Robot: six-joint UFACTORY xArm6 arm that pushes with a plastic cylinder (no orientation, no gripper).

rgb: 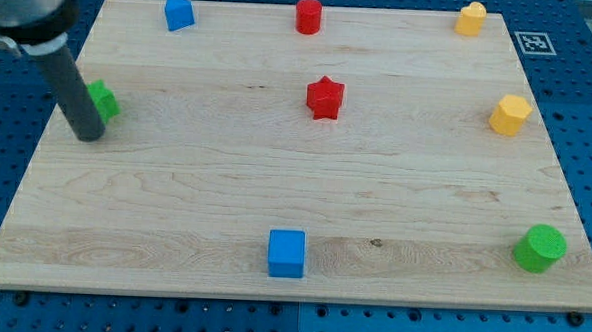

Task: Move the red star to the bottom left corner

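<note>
The red star [325, 97] lies on the wooden board [174, 201], a little above the middle. My tip [87, 133] rests on the board at the view's left, far left of the red star and slightly lower. It touches or nearly touches the green block [104, 100], whose shape is partly hidden behind the rod. The board's bottom left corner is well below my tip.
A blue block [179, 13] sits at the top left, a red cylinder [309, 15] at top middle, a yellow block [471, 17] at top right, a yellow block [510, 114] at the right edge, a green cylinder [540, 247] at bottom right, a blue cube [286, 253] at bottom middle.
</note>
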